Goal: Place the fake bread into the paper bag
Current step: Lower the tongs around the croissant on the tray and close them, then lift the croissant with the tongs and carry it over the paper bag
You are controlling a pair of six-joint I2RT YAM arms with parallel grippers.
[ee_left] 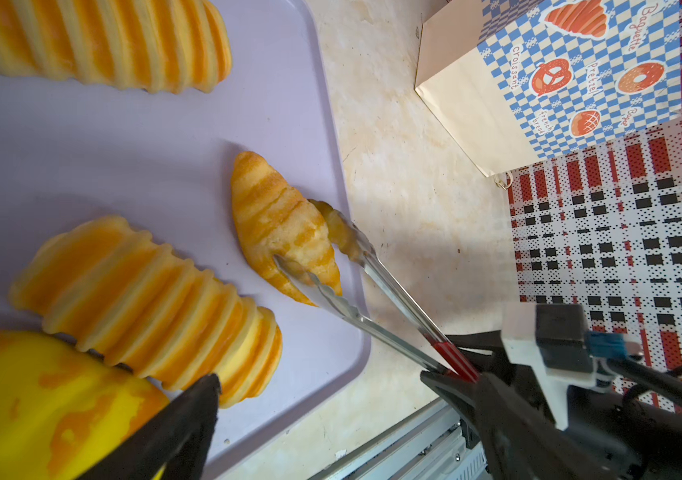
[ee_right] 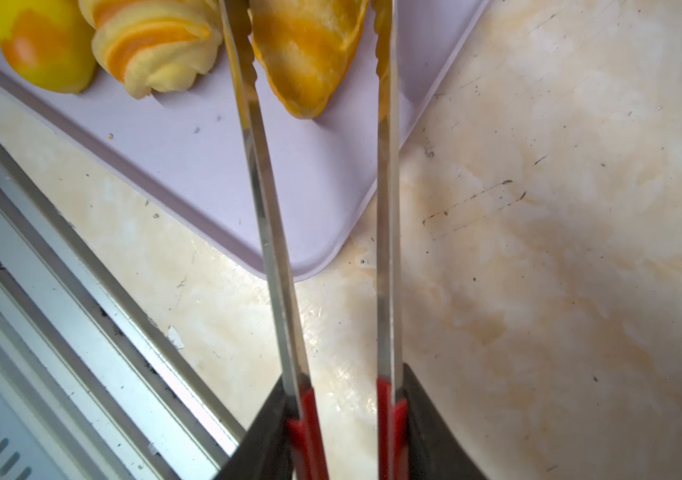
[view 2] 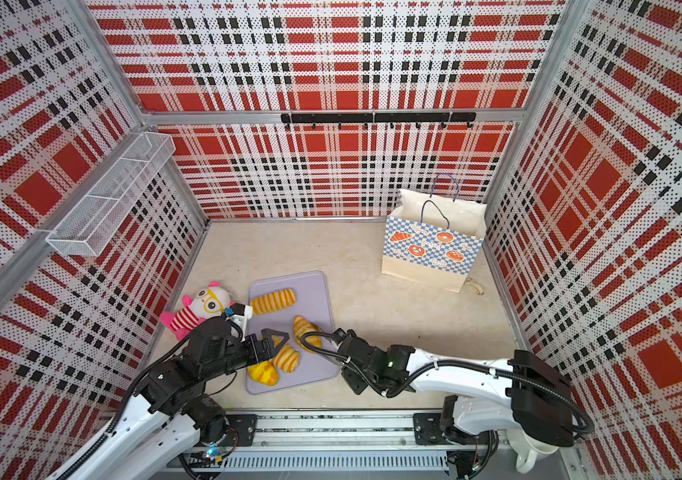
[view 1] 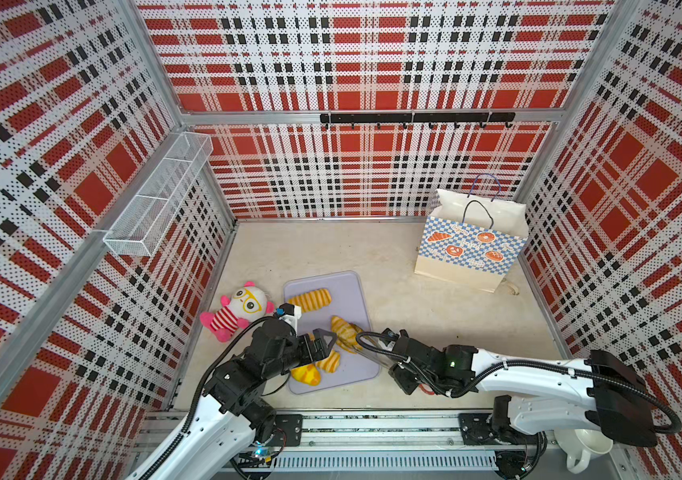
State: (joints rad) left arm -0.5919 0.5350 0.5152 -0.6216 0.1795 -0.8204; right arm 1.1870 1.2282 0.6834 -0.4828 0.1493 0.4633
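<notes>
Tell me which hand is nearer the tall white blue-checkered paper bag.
Right. The right hand, holding metal tongs, sits front-left of the paper bag; the open left hand is farther left, over the lilac plastic tray.

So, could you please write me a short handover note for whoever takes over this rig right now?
Grippers: the left gripper hovers over the near end of the tray, jaws open and empty. The right gripper holds the tongs partly open, whose tips straddle the croissant lying on the tray.
Things: the far ridged loaf, near ridged loaf and yellow bread also lie on the tray. The paper bag stands upright in the far right corner; its inside is not visible.
Done: tongs in hand.
Left: bag the croissant, then the other three.
</notes>
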